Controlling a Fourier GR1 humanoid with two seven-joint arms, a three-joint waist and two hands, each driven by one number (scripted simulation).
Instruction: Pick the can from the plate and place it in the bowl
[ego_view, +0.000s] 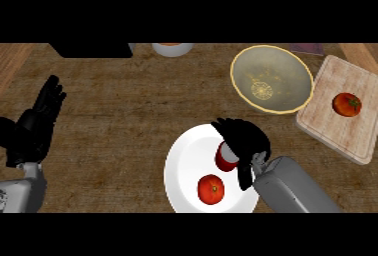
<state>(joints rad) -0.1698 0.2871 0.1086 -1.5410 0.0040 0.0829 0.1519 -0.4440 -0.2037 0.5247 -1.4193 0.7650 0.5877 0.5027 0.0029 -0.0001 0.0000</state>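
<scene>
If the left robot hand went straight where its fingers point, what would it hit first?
The left robot hand would likely meet the black object at the far edge; bare counter lies between.

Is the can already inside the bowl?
No, the can is over the white plate, with the right robot hand open beside it, apart from the bowl.

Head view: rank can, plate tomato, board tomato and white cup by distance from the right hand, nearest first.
From the right hand:
1. can: right beside it.
2. plate tomato: just lower left of the hand.
3. board tomato: out to the right.
4. white cup: top edge, upper left.
</scene>
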